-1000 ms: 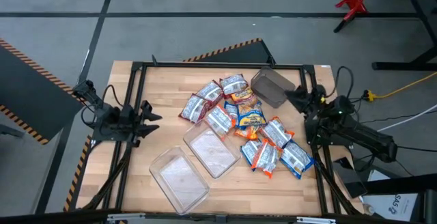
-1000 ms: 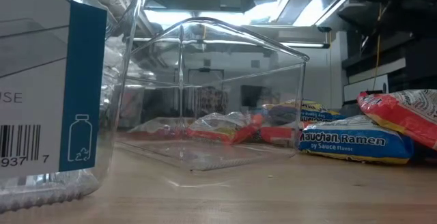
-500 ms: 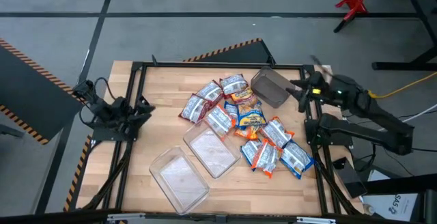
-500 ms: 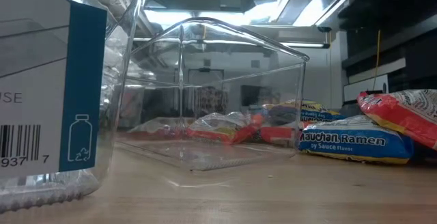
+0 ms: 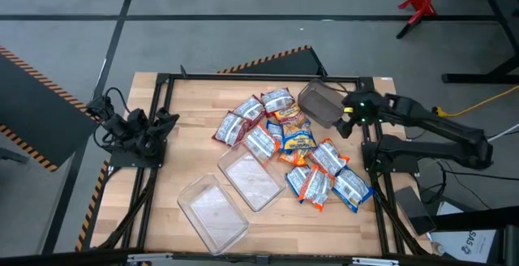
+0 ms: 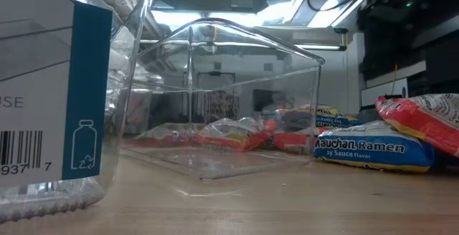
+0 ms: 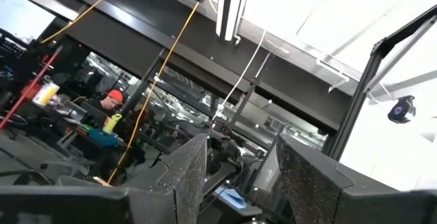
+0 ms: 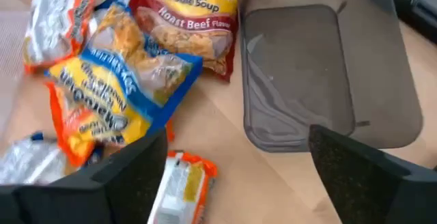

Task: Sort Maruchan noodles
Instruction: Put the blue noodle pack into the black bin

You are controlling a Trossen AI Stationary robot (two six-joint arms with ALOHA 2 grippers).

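Observation:
The Maruchan noodles [image 5: 288,140] lie in a loose, partly overlapping heap on the wooden table [image 5: 186,104], in blue, orange and maroon. My right gripper [image 5: 344,125] hangs open above the table's far right, pointing steeply down beside the dark grey tub [image 5: 320,104]. Between its fingers [image 8: 235,176] I see bare wood, with the tub [image 8: 321,74], a maroon Roast Beef packet [image 8: 188,19] and a blue-and-orange packet [image 8: 116,87] ahead. My left gripper [image 5: 166,123] waits open at the left edge, tipped up toward the room [image 7: 239,176].
Two clear rectangular tubs [image 5: 251,178] [image 5: 212,211] rest on the near middle of the table. The low view looks through them [image 6: 222,99] at a blue packet [image 6: 369,149] and a red one [image 6: 423,120]. A black frame [image 5: 243,77] borders the table. A person [image 7: 113,101] sits far off.
My right arm has unfolded from the right edge, lowered and reached over the table toward the dark grey tub, its gripper tipping from roughly level to steeply down. My left gripper has tipped upward and drawn slightly toward the left edge. No packet has moved.

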